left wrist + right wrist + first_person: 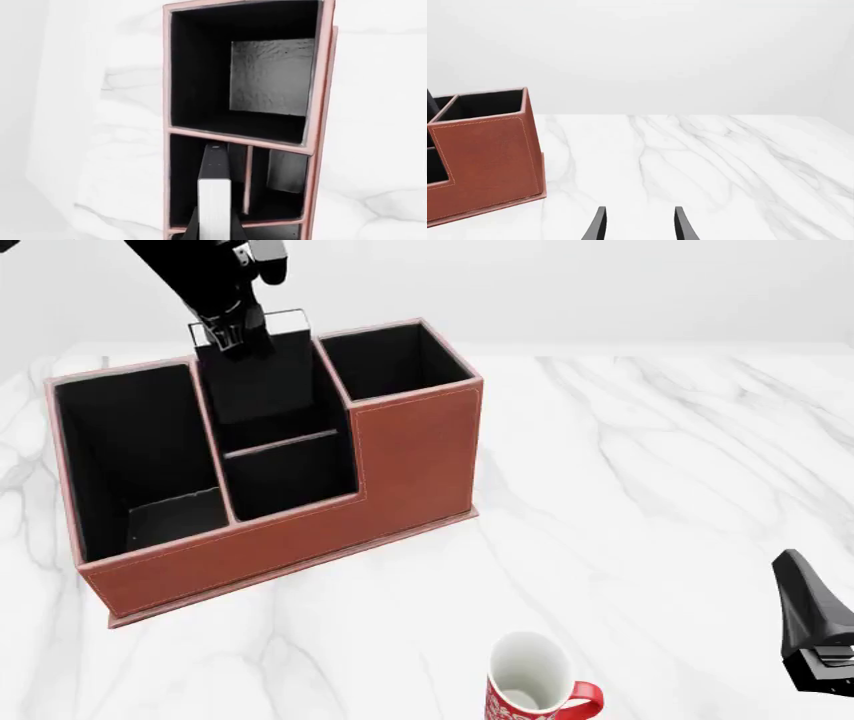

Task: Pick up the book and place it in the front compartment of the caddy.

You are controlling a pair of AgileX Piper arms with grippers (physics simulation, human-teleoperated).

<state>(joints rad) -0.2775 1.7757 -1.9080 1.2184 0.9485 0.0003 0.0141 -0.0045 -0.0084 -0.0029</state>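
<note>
My left gripper [235,332] is shut on the top of the black book [260,380] and holds it upright. The book's lower part stands inside the small middle cell of the reddish-brown caddy [414,460], behind the low partition [280,443]. In the left wrist view the book's white page edges [213,205] sit in that black-lined cell [183,190], close to its side wall. Whether the book touches the cell floor is hidden. My right gripper [639,227] is open and empty, low over the table at the near right [814,635].
A red-and-white mug [534,695] stands at the table's near edge, in front of the caddy and to the left of my right gripper. The caddy's large end cell [134,460] and the low front cell [287,475] hold nothing. White marble table [641,470] lies to the right.
</note>
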